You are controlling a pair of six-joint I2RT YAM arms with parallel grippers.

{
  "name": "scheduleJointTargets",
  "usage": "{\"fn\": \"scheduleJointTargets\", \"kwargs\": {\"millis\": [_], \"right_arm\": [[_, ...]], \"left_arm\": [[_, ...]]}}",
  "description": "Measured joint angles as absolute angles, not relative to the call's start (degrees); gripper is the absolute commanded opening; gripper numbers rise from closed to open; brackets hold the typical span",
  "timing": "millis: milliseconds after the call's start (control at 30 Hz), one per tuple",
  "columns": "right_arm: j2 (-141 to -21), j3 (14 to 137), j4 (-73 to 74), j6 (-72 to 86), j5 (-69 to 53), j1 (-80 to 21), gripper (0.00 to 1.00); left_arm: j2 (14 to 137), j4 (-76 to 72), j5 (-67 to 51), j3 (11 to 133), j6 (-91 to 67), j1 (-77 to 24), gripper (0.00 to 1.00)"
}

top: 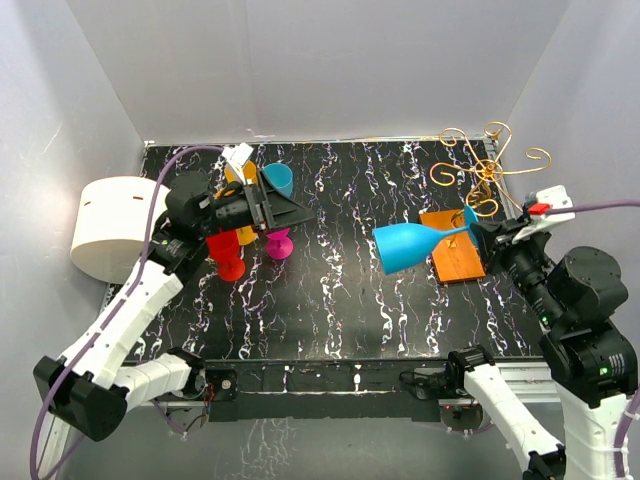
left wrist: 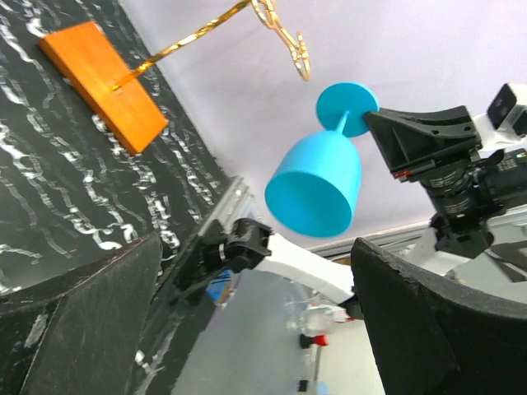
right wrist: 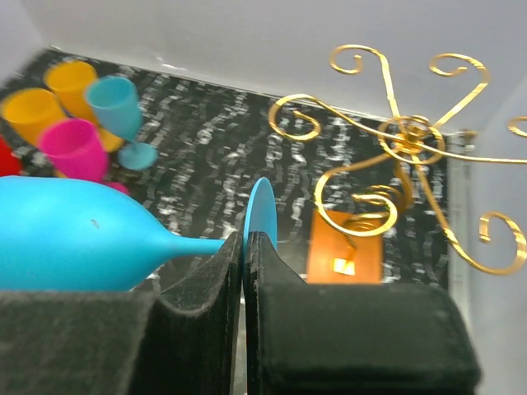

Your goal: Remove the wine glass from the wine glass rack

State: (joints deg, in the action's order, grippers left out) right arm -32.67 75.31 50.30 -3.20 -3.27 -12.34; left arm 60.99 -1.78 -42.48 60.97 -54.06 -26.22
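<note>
Jaws of the right gripper (top: 480, 237) pinch the wine glass (top: 410, 247) at its foot. It lies sideways, bowl pointing away from the wine glass rack (top: 458, 262) — the left gripper (top: 285, 212) (fingers apart) hangs far from that rack.

Left arm (top: 130, 310): base at near table edge, lower link folded out to left, white forearm rising toward far left of table, wrist turned rightward. Left gripper (top: 283, 212) level, aimed right; jaws spread wide, nothing between black fingers (left wrist: 82, 321).

Right arm (top: 590, 340): base near centre-right of table edge, link running off lower right, upper joints stacked at right side, wrist angled up and left. Right gripper (top: 480, 238) points left; jaws pinched tight on foot of blue wine glass (top: 415, 246), fingers (right wrist: 222, 304) nearly touching, glass held sideways above table.
</note>
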Motion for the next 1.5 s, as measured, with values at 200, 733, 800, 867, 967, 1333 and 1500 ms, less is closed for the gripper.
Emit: {"fn": "scheduleJointTargets", "kwargs": {"millis": [200,733,800,867,967,1333,1500], "right_arm": [[-40.5,81.1,48.3,7.9,-7.8,-12.4,0.0],[-46.2,80.4,40.4,18.7,-16.7,-12.4,0.0],[-45.5,79.2,39.9,18.8,-17.8,-12.4,0.0],[-44.9,77.7,38.7,18.5,-18.3,-12.6,0.03],[-45.0,76.4,38.5,18.1,-18.4,-12.8,0.37],[-46.2,76.9,37.1,12.8,-18.5,-16.8,0.91],[-47.1,80.1,37.5,9.1,-13.4,-20.1,0.97]], "left_arm": [[64.1,-9.4,-39.1,61.1,-58.6,-34.8,0.94],[67.5,-6.0,-24.5,66.3,-57.6,-43.7,0.21],[67.9,-5.5,-24.1,66.4,-57.8,-43.7,0.04],[68.5,-4.8,-24.0,66.5,-57.8,-43.7,0.0],[68.6,-2.8,-23.9,67.0,-57.8,-43.7,0.0],[60.0,30.5,-12.1,72.9,-48.0,-43.7,0.0],[57.4,50.4,-3.5,76.9,-43.7,-43.7,0.0]]}}
